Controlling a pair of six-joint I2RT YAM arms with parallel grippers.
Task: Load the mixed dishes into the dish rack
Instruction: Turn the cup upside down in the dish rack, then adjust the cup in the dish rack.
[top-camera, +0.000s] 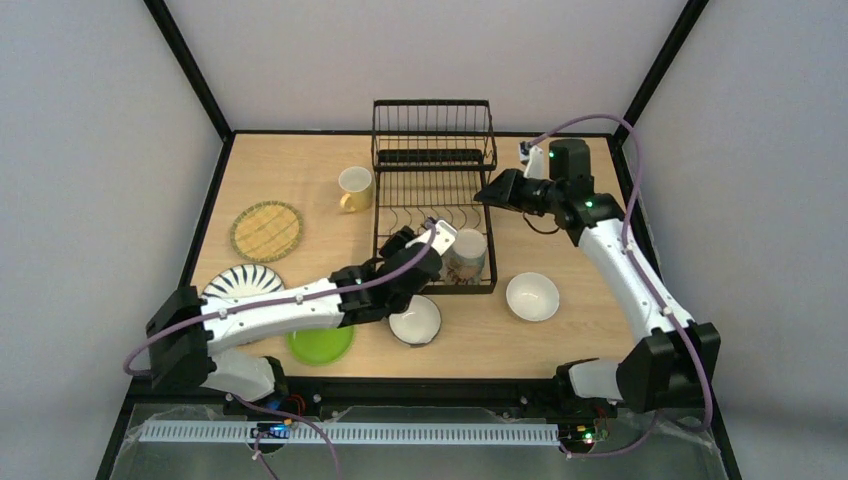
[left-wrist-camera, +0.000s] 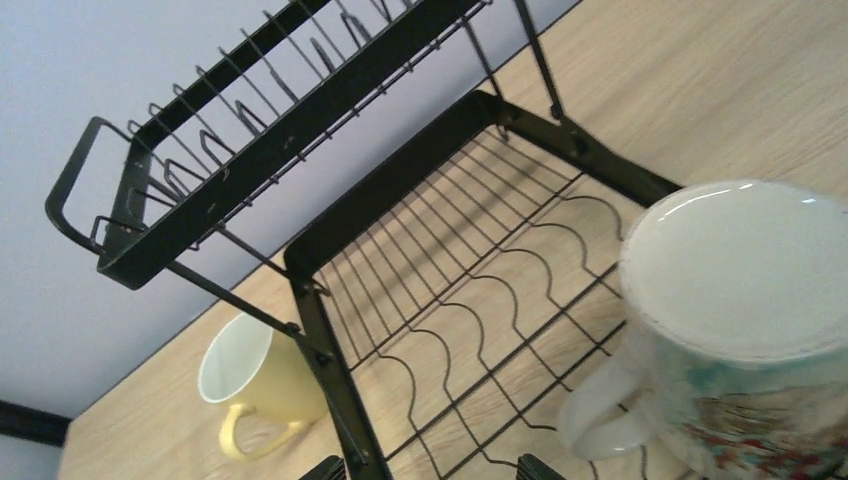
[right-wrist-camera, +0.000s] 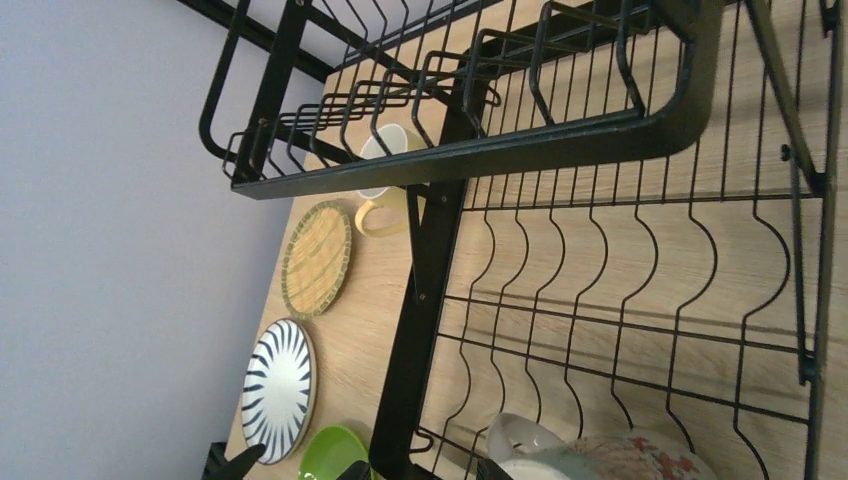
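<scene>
Left wrist: floral mug (left-wrist-camera: 740, 330) beside gripper (left-wrist-camera: 430, 468)

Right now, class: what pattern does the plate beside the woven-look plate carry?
The striped plate has black rays on white, clearest in the right wrist view.

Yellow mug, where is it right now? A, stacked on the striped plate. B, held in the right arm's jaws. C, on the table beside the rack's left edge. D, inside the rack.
C: the yellow mug stands upright on the table, outside the wires of the rack on its left side.
</scene>
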